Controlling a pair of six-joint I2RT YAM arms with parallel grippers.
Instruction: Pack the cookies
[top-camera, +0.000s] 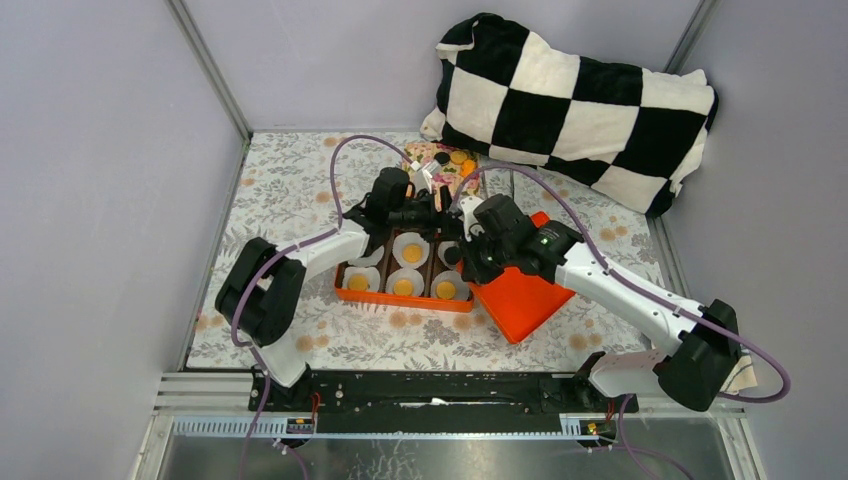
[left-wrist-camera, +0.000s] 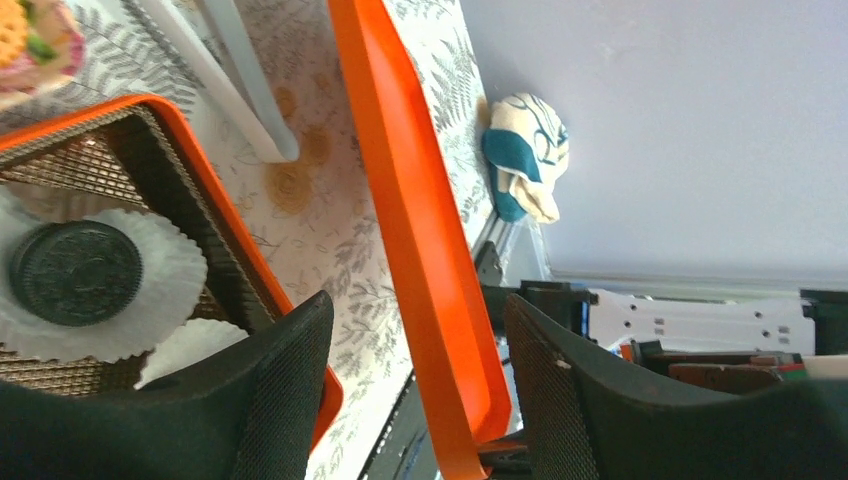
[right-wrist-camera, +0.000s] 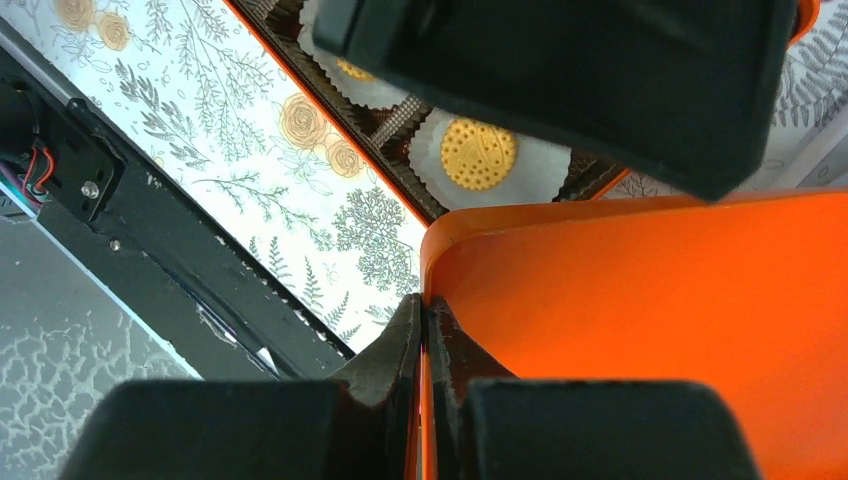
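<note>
Golden cookies (top-camera: 411, 248) lie in white paper cups inside an orange box (top-camera: 400, 301) at the table's middle. More cookies (top-camera: 458, 157) sit on the floral tray (top-camera: 432, 152) behind it. My left gripper (top-camera: 425, 212) hovers over the box's back right part, open and empty. In the left wrist view (left-wrist-camera: 415, 330), a black cookie (left-wrist-camera: 75, 272) lies in a cup to the left. My right gripper (top-camera: 470, 265) is shut on the rim of the orange lid (top-camera: 520, 295), which is tilted beside the box's right end. In the right wrist view (right-wrist-camera: 428, 325), a golden cookie (right-wrist-camera: 478, 153) shows beyond the lid (right-wrist-camera: 650, 300).
A black-and-white checkered pillow (top-camera: 580, 100) lies at the back right. A crumpled white and teal cloth (left-wrist-camera: 525, 150) sits near the right arm's base. Grey walls close in the floral-covered table (top-camera: 290, 200) on the left, back and right.
</note>
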